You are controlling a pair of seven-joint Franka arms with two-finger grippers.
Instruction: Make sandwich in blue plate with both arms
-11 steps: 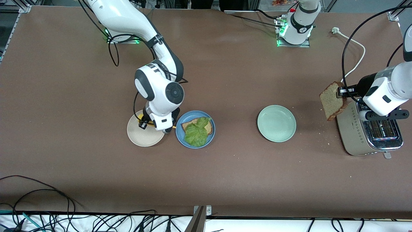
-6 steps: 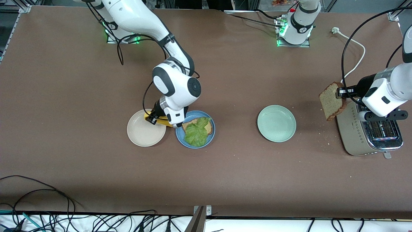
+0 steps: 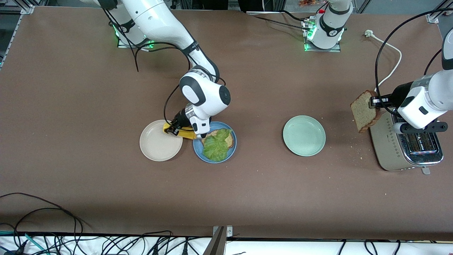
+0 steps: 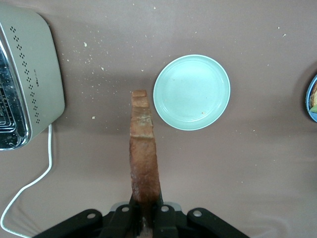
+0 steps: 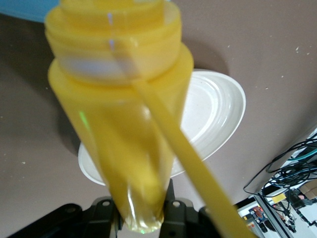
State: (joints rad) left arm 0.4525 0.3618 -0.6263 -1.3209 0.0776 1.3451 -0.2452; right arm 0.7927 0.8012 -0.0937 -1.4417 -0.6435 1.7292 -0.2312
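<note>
The blue plate (image 3: 201, 151) holds one brown bread slice (image 3: 230, 140) with a crinkly green lettuce leaf (image 3: 216, 146) on top. My right gripper (image 3: 176, 129) is shut on a yellow squeeze bottle (image 3: 184, 133), held tilted over the gap between the beige plate and the blue plate; the bottle fills the right wrist view (image 5: 124, 129). My left gripper (image 3: 376, 102) is shut on a second bread slice (image 3: 364, 111), held upright in the air beside the toaster; that slice shows edge-on in the left wrist view (image 4: 144, 158).
A beige plate (image 3: 155, 148) lies beside the blue plate toward the right arm's end. A pale green plate (image 3: 304, 135) sits mid-table and also shows in the left wrist view (image 4: 191, 92). A silver toaster (image 3: 403, 148) with a white cord (image 3: 391, 67) stands at the left arm's end. Crumbs lie near it.
My right arm has swung with the yellow bottle from over the beige plate toward the blue plate. My left gripper with the bread slice has barely moved.
</note>
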